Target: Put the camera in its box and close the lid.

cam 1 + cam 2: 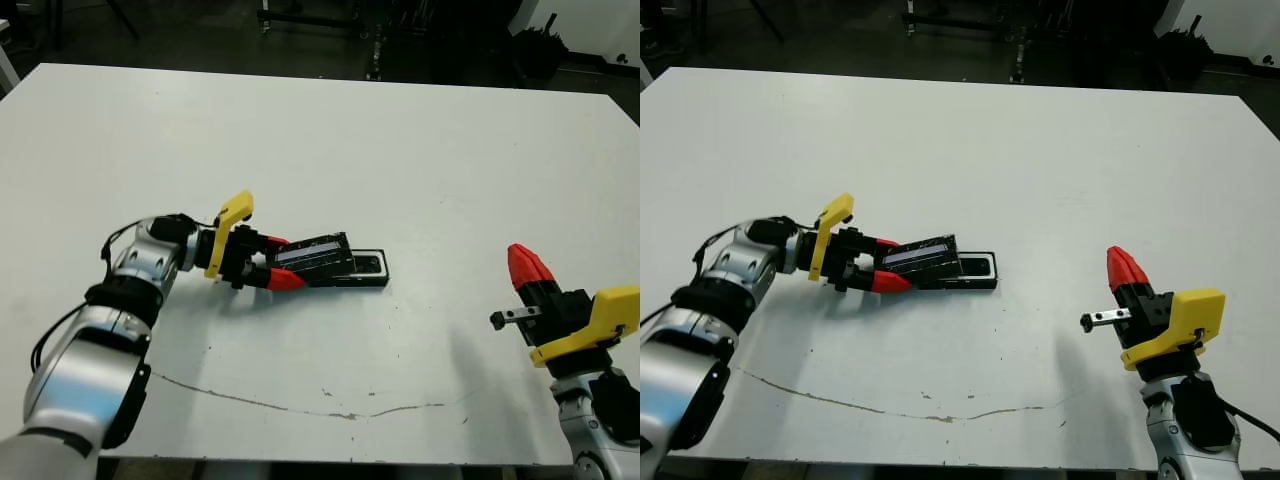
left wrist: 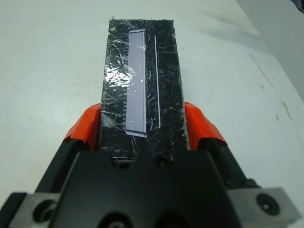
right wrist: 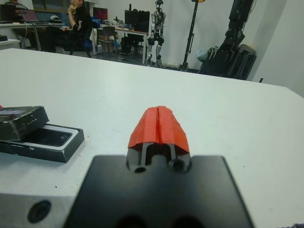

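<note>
My left gripper [image 1: 282, 261] is shut on the lid [image 1: 315, 255], a black crinkly cover with a pale stripe [image 2: 137, 76], gripped by its near end between the red fingers [image 2: 88, 124]. The lid slants over the left end of the box [image 1: 372, 281], a shallow black-walled tray with a white inner rim [image 3: 61, 151] lying flat on the table. A dark flat bar, the camera [image 3: 46, 137], lies inside the box, partly hidden under the lid. Far off at the right front, my right gripper [image 1: 525, 262] is shut and holds nothing, raised above the table.
A thin dark crack-like line [image 1: 300, 408] runs along the table near its front edge. Beyond the table's far edge sits a person [image 3: 78, 19] at desks, with a standing humanoid robot [image 3: 156, 23] and dark equipment [image 3: 228, 57].
</note>
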Tool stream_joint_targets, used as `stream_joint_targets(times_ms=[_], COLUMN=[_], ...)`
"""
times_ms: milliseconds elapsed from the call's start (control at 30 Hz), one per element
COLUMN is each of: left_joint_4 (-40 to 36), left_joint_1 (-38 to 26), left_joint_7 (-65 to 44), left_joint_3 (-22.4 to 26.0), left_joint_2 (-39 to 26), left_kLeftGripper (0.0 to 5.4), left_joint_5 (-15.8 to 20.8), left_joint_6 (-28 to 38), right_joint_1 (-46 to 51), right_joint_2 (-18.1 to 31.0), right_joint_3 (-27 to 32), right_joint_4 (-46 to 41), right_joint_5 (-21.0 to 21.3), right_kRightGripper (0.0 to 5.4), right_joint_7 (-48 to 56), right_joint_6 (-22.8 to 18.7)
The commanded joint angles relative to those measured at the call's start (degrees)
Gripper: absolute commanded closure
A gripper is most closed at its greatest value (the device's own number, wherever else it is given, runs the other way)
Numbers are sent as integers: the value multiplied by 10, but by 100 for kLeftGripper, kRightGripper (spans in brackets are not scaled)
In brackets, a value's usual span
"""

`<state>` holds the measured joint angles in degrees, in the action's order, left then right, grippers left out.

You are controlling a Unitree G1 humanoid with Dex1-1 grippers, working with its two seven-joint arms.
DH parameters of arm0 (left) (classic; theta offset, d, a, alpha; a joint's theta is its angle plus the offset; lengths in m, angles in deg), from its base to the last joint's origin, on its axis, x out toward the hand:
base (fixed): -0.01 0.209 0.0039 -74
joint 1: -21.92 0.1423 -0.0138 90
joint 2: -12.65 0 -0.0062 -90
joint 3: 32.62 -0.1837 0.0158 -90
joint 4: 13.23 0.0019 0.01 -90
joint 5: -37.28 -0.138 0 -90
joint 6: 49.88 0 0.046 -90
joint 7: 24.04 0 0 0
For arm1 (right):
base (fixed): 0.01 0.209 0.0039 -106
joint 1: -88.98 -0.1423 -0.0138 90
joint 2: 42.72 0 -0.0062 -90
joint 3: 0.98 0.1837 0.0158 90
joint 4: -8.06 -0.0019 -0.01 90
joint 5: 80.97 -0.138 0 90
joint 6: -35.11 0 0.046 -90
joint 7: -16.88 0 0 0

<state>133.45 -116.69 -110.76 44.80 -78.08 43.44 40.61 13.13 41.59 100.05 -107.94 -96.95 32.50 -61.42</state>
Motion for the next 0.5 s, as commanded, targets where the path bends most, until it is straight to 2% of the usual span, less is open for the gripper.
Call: stream_joint_targets(times_ms=[33, 267, 500], left_joint_4=[12, 17, -23], left_joint_1=[-6, 1, 25], left_joint_7=[-58, -11, 87], left_joint_3=[-18, -10, -25], left_joint_2=[8, 21, 41], left_kLeftGripper=[223, 223, 223], left_joint_5=[-10, -18, -54], left_joint_6=[26, 16, 26], right_joint_1=[-1, -2, -2], right_joint_2=[8, 9, 11], right_joint_3=[-1, 1, 2], right_joint_4=[8, 7, 10], right_joint_5=[-3, -5, -10], right_kRightGripper=[540, 540, 540], right_joint_7=[5, 6, 9], right_joint_6=[-1, -5, 0])
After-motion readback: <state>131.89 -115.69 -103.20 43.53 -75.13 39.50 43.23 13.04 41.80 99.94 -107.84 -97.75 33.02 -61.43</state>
